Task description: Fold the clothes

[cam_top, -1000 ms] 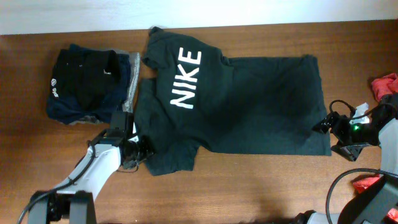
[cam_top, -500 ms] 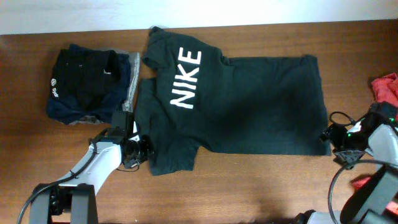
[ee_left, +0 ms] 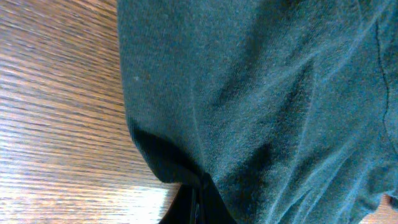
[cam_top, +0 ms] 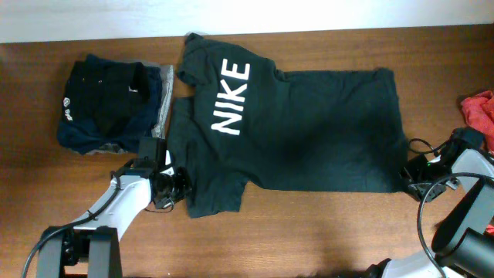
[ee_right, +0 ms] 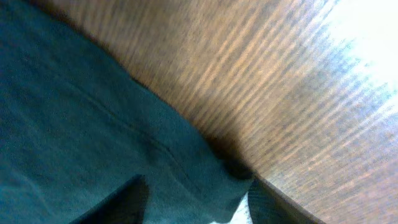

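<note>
Lying flat on the wooden table [cam_top: 309, 239]: black Nike T-shirt [cam_top: 309, 131]. Left gripper [cam_top: 179, 188]: clamped on its sleeve edge. Right gripper [cam_top: 403, 171]: fingers astride the hem corner, grip cannot be told. Folded dark garments [cam_top: 108, 104] by the shoulder; red garment [cam_top: 478, 108] at the table edge

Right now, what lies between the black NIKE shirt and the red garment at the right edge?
The right gripper and arm, over bare wood of the table, lie between the shirt and the red garment; the overhead view shows this.

Robot lab bench: wooden table [cam_top: 309, 232], white wall [cam_top: 231, 15], left arm [cam_top: 123, 197], right arm [cam_top: 472, 162], trailing cable [cam_top: 422, 207].
</note>
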